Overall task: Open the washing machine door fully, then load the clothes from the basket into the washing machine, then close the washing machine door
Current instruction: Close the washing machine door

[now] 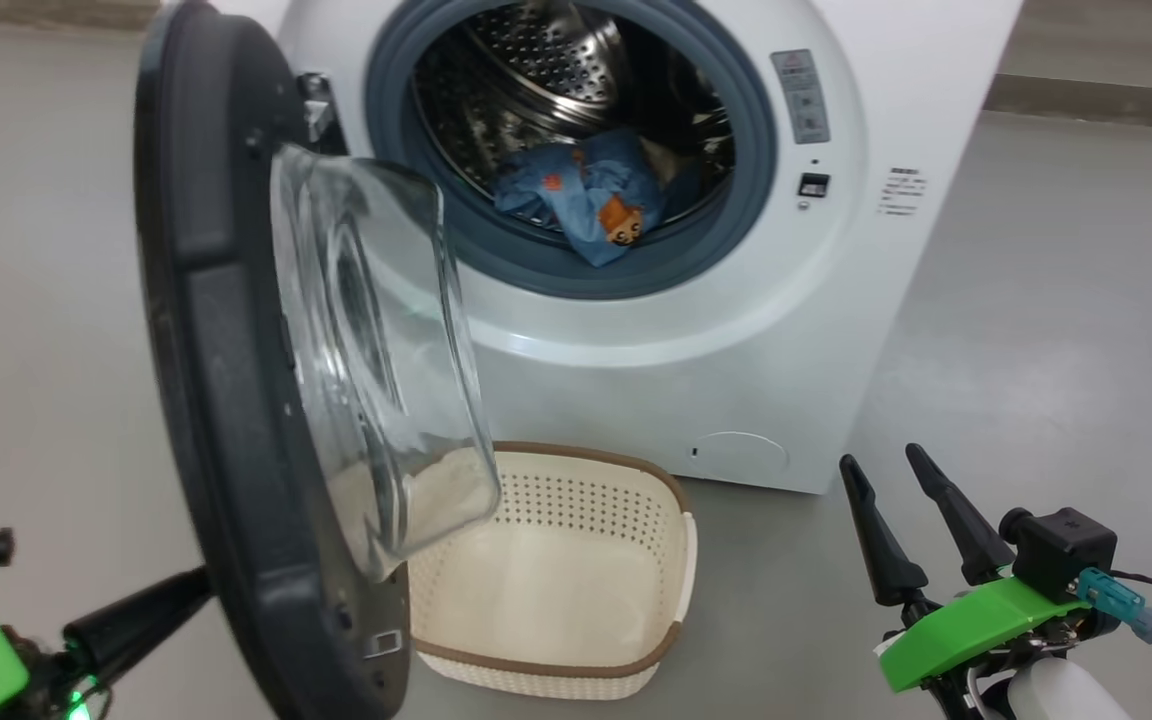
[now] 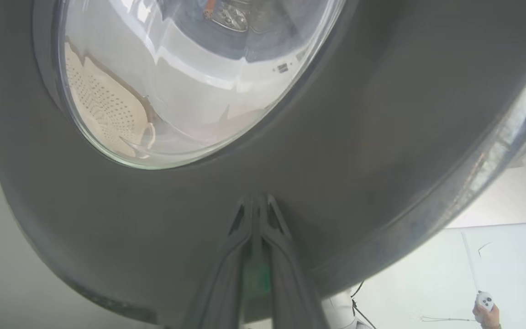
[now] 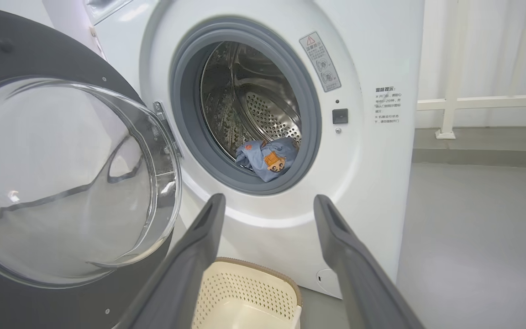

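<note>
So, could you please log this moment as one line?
door: partly open | clothes: inside washing machine | basket: looks empty | left end effector: shut, at door's outer face | right end effector: open, holding nothing

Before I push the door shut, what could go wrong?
1. The clothes lie over the gasket lip; the door may pinch them.
2. The left jaws, shut, only touch the door's glossy outer face and could slip.
3. The basket sits close under the door; the swing may clip it.

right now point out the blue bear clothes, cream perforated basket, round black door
blue bear clothes (image 1: 586, 195): head view, middle fold
cream perforated basket (image 1: 586, 500): head view, back wall
round black door (image 1: 216, 350): head view, inner frame
</note>
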